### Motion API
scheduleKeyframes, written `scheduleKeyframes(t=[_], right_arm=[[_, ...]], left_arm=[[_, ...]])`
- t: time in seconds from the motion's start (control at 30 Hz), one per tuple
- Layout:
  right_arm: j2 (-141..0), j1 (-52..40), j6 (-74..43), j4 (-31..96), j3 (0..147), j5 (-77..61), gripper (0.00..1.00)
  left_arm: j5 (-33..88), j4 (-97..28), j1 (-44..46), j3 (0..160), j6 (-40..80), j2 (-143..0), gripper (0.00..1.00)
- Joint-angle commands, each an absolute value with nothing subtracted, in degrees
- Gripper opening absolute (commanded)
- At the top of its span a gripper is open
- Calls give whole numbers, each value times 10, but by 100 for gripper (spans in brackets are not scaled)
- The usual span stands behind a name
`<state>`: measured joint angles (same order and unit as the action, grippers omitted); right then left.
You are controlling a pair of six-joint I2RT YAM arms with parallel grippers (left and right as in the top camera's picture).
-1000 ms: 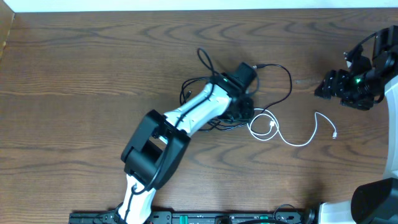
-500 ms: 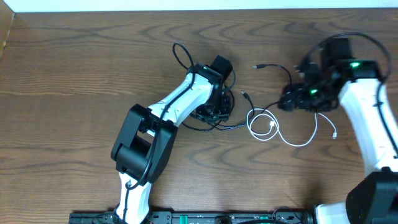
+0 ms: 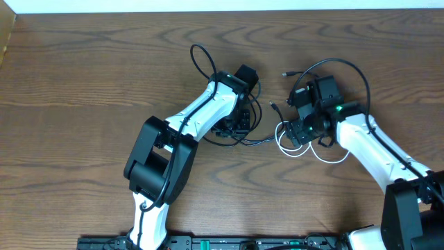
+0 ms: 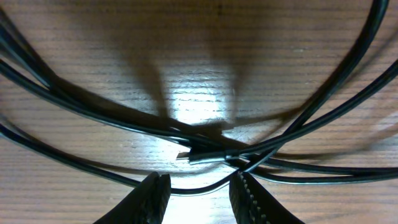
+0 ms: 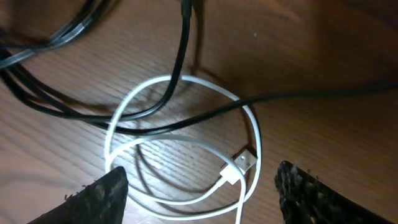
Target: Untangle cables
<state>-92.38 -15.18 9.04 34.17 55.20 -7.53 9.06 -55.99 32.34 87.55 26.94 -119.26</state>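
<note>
Several black cables (image 3: 239, 137) lie tangled mid-table, with one loop (image 3: 201, 59) reaching toward the far side. My left gripper (image 3: 239, 123) hangs low over the tangle. In the left wrist view its jaws (image 4: 200, 194) stand apart, and a thin black cable (image 4: 199, 186) crosses the table between the tips. Just past them a small plug end (image 4: 202, 155) sits where the strands cross. The white cable (image 3: 334, 158) is coiled to the right. My right gripper (image 3: 302, 130) is open above that coil (image 5: 186, 81), whose white plug (image 5: 242, 163) shows between the fingers. Two black strands (image 5: 183, 50) run over the coil.
A black plug end (image 3: 286, 73) lies on the wood beyond the right gripper. The wooden table (image 3: 83, 83) stretches bare to the left, with its pale far edge (image 3: 208, 5) at the top. The right arm's white link (image 3: 378, 153) slants across the right side.
The right arm has swung in from the table's right edge to over the white coil. The left gripper moved a little to the left over the black tangle, then held still.
</note>
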Motion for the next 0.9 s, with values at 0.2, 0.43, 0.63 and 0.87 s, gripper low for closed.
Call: scheduleKeyframes(t=[0.2,0.43,0.63,0.87], right_arm=[[-921,-154,103,189,446,-46,58],[-921,-154,103,160,423,-46,15],[-914,-154,58,163,429,-29,1],[-856,-154,28,230,469,-29,1]], left_arm=[[79,-564,321,880,262,-1174,38],[79,-564,321,880,262,-1174,38],[86,-562,322,880,278,-1174,38],[113,-507,342,879,286,-1178,39]])
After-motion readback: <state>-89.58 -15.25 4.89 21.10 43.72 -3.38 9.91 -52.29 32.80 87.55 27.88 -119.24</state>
